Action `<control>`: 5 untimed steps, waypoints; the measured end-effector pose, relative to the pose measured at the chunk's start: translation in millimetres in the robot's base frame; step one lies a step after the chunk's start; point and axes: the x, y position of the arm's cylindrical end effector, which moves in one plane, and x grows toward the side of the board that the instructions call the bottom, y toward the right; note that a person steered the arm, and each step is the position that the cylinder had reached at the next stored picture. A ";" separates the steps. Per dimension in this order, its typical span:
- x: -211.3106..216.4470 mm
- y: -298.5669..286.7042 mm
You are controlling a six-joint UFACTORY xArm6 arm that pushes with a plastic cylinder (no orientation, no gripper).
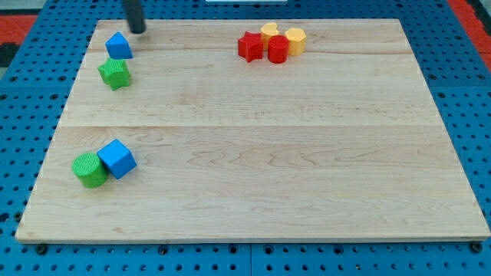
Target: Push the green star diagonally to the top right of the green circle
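— What sits at the view's top?
— A red star (248,46), red cylinder (278,50) and two yellow blocks (295,40) clustered together on the wooden board (307,153).
— And left?
— A blue block (118,46) up top; a blue cube (117,159) lower down.

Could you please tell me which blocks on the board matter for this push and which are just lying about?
For the job: green star; green circle; my tip, above-right of the star.

Lying about: blue blocks; red star; red cylinder; yellow blocks.

Our rod: upright, dark, entering from the view's top edge.
Our tip (137,31): low, at the view's eleven o'clock.
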 end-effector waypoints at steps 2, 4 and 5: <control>135.6 -7.0; 153.2 1.1; 147.0 31.0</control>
